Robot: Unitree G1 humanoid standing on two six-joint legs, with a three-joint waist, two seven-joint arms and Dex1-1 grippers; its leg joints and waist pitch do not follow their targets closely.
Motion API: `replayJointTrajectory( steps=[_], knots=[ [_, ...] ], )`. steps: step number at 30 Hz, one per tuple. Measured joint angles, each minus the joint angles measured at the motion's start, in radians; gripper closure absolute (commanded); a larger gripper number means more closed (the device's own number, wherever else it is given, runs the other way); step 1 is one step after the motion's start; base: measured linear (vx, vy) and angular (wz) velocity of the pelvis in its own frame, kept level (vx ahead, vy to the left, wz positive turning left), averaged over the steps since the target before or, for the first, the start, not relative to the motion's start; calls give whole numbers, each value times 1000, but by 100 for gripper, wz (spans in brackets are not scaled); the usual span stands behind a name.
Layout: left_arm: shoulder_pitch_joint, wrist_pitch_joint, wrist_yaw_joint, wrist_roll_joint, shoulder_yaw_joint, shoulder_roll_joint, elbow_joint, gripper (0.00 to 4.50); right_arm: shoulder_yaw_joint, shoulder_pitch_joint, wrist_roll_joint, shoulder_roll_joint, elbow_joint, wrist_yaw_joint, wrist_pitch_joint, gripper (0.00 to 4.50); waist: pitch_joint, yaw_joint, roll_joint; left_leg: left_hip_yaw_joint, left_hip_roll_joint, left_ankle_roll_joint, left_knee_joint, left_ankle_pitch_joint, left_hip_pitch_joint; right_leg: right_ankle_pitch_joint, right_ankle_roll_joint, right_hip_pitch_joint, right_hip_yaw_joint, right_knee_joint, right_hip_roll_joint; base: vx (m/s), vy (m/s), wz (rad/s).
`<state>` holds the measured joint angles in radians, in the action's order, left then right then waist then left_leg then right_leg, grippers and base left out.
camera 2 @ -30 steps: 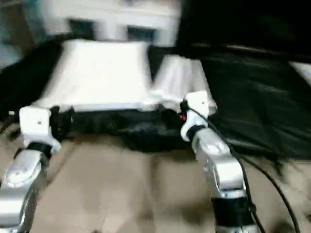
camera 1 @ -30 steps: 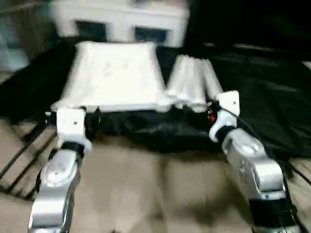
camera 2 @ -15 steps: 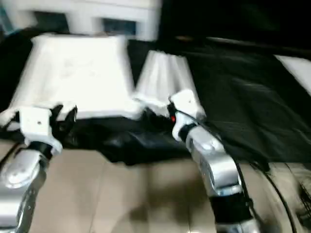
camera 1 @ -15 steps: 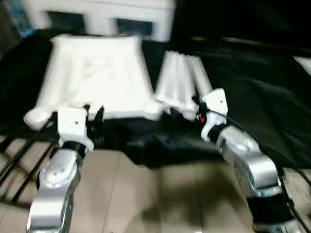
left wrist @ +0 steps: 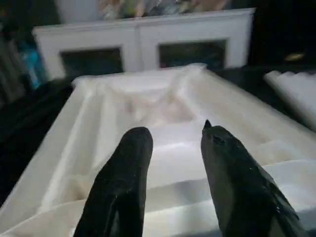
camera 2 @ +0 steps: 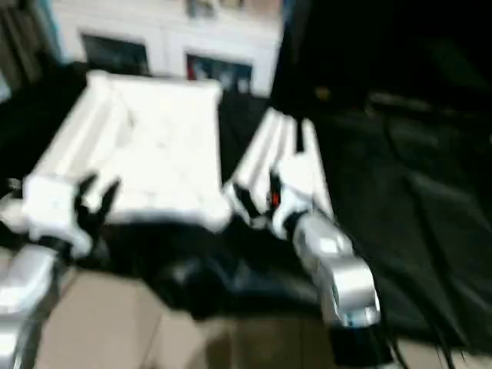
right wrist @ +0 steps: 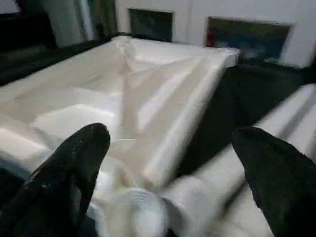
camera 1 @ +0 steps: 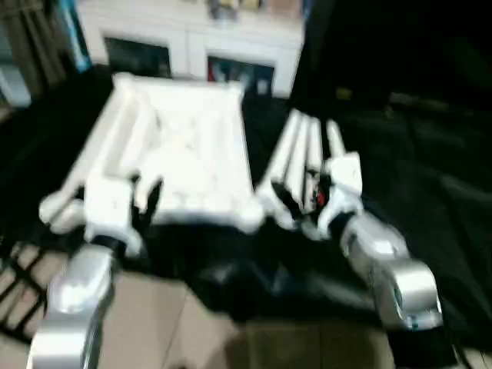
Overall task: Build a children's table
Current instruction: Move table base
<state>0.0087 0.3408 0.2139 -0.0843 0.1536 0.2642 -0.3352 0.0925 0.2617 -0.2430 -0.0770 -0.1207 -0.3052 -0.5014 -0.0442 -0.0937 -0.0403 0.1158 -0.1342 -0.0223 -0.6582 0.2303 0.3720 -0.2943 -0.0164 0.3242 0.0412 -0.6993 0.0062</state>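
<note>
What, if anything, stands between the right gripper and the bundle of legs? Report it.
Nothing visible does. The right gripper is open just short of the near ends of the legs, which lie side by side on the black cloth beside the tabletop. The right wrist view shows one leg end between the fingers.

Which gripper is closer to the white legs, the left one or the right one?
Right. The right gripper is at the near ends of the legs; the left gripper is over the tabletop's near edge.
</note>
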Motion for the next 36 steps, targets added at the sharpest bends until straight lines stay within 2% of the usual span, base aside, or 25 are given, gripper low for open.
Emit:
replayJointTrajectory(
  steps=[1, 2, 3, 6, 9, 13, 16, 18, 21, 22, 23, 24, 26, 28, 29, 30, 36],
  knots=[
    [-8, -1, 0, 0, 0, 0, 4, 259, -1, -1, -3, -1, 0, 0, 0, 0, 5, -2, -9, 20, 0, 1, 1, 2, 1, 15, 21, 24, -4, 6, -29, 55, 66, -41],
    [-21, -2, 0, -1, -4, -3, 5, 259, -6, -3, -1, -6, -5, 1, -1, 0, 8, 2, -22, 25, 9, 1, 1, 5, 4, 35, 45, 38, -10, 45, -63, 55, 66, -41],
    [-32, -1, 0, -2, -9, -11, 5, 259, -6, -12, 2, -24, -14, 1, -3, 0, 12, 9, -28, 22, 8, -1, -1, 3, 12, 48, 54, 43, -11, 51, -69, 20, 11, -18],
    [-45, 2, 12, -32, -40, -40, 9, 259, -7, -40, 19, -77, -31, -12, -22, 0, 8, 25, -24, 23, 5, -15, 19, -2, 10, 55, 44, 47, -14, 57, -65, -12, -18, -1],
    [-50, 1, 10, -31, -47, -46, 29, 259, -6, -41, 24, -119, -36, -40, -22, 0, -2, 37, -7, 29, -1, -23, 36, -7, -3, 56, 29, 39, -12, 65, -64, -50, -48, 2],
    [-67, 6, 10, -33, -59, -61, 38, 259, -27, -30, 14, -146, -36, -68, -34, 0, -9, 36, 3, 33, -12, -22, 40, -12, -5, 63, 18, 40, -1, 64, -63, -44, -35, 1],
    [-138, 59, 70, -26, -122, -3, 69, 259, -47, 35, -27, -177, -20, -122, -53, 0, -11, 34, 4, 35, -16, -24, 42, -21, -5, 66, 14, 43, 2, 59, -62, 0, 0, 0],
    [-192, 118, 118, -31, -151, 22, 96, 259, -68, 92, -61, -183, -14, -163, -52, 0, -11, 35, 11, 36, -16, -25, 42, -22, -6, 66, 14, 42, 2, 59, -62, 0, 0, 0],
    [-221, 169, 205, -49, -177, 73, 153, 259, -61, 99, -96, -221, -8, -254, -55, 0, -10, 34, 13, 36, -16, -25, 42, -22, -5, 67, 13, 43, 2, 59, -62, 0, 0, 0],
    [-227, 173, 250, -49, -193, 111, 187, 259, -50, 99, -111, -239, -3, -295, -58, 0, -10, 34, 13, 36, -16, -25, 42, -22, -5, 67, 13, 43, 2, 59, -62, 0, 0, 0],
    [-230, 175, 297, -49, -204, 145, 222, 230, -38, 98, -117, -258, 1, -337, -62, 0, -11, 35, 13, 36, -16, -24, 42, -22, -4, 67, 12, 44, 2, 59, -62, 0, 0, 0],
    [-232, 174, 325, -48, -211, 165, 239, 224, -27, 98, -118, -272, 5, -360, -65, 0, -11, 36, 12, 36, -16, -23, 42, -23, -3, 66, 12, 45, 2, 59, -62, 0, 0, 0],
    [-254, 144, 431, -50, -245, 233, 289, 224, 28, 100, -117, -320, 7, -440, -68, 0, -12, 33, 8, 38, -17, -19, 42, -26, -3, 65, 11, 45, 3, 59, -62, 0, 0, 0],
    [-282, 139, 501, -47, -260, 289, 343, 218, 65, 111, -118, -336, 6, -495, -75, 0, -12, 33, 9, 39, -18, -18, 42, -27, -2, 65, 11, 45, 2, 61, -61, 0, 0, 0],
    [-299, 134, 519, -40, -260, 298, 366, 188, 76, 116, -118, -335, 6, -512, -77, 0, -14, 33, 12, 41, -18, -18, 42, -27, -2, 65, 11, 45, 1, 62, -62, 0, 0, 0],
    [-308, 126, 528, -36, -263, 299, 377, 181, 81, 118, -119, -334, 6, -517, -77, 0, -14, 32, 13, 42, -17, -18, 42, -27, -2, 65, 11, 45, 1, 63, -63, 0, 0, 0],
    [-403, 42, 587, 11, -332, 294, 527, 181, 114, 145, -116, -343, 6, -557, -73, 0, -16, 19, 18, 46, -19, -18, 42, -27, -3, 65, 11, 43, 1, 64, -64, 0, 0, 0]
  ],
)
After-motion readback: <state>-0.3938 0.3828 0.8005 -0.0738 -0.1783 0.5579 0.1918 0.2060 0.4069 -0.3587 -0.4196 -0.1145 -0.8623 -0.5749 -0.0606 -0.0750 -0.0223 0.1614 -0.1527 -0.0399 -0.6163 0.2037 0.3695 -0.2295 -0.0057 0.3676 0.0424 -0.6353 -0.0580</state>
